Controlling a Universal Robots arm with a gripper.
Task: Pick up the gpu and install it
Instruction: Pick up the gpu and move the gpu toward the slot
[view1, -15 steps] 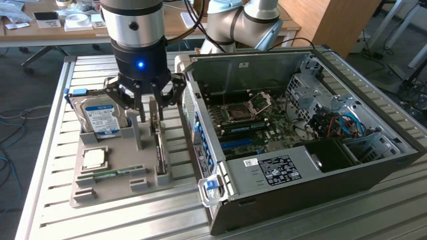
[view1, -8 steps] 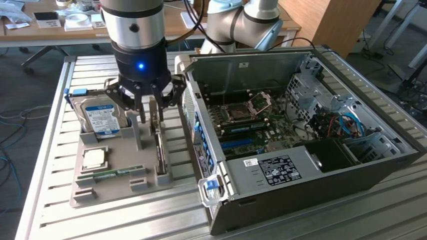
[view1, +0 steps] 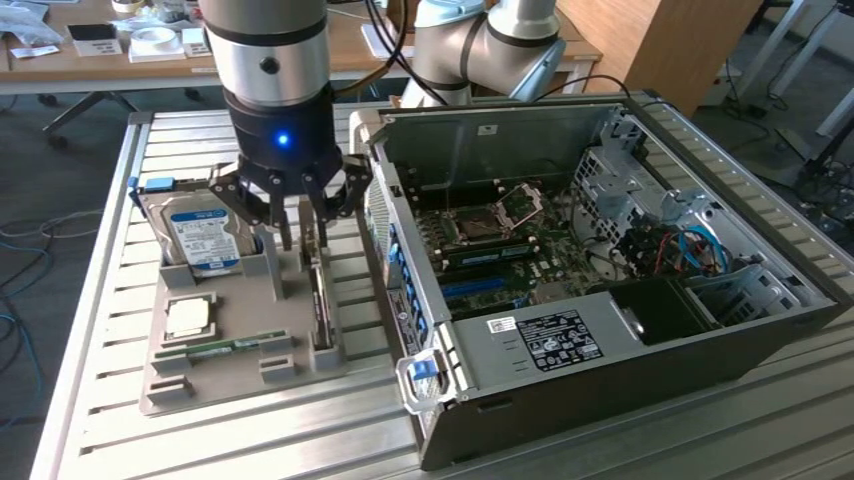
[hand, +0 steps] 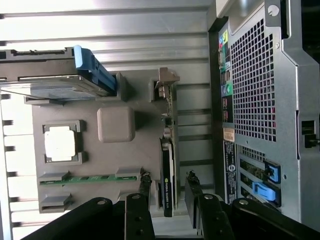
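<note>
The gpu (view1: 320, 300) stands on edge in a slot of the grey holder tray (view1: 227, 380), a thin dark card with a black fan part toward the near end. In the wrist view the gpu (hand: 168, 160) runs lengthwise between my two fingers. My gripper (view1: 304, 240) hangs just above the card's middle, open, one finger on each side with a gap left to the card. The gripper (hand: 167, 176) holds nothing. The open computer case (view1: 601, 250) lies beside the tray, toward the exterior view's right, its motherboard (view1: 494, 250) exposed.
The tray (hand: 145, 150) also holds a silver hard drive (view1: 200, 235) with a blue-white label, a square processor chip (view1: 190, 318) and a green memory stick (view1: 220, 347). The case's rear panel (hand: 260, 100) stands close to the gpu slot. All rest on a slatted metal table (view1: 120, 420).
</note>
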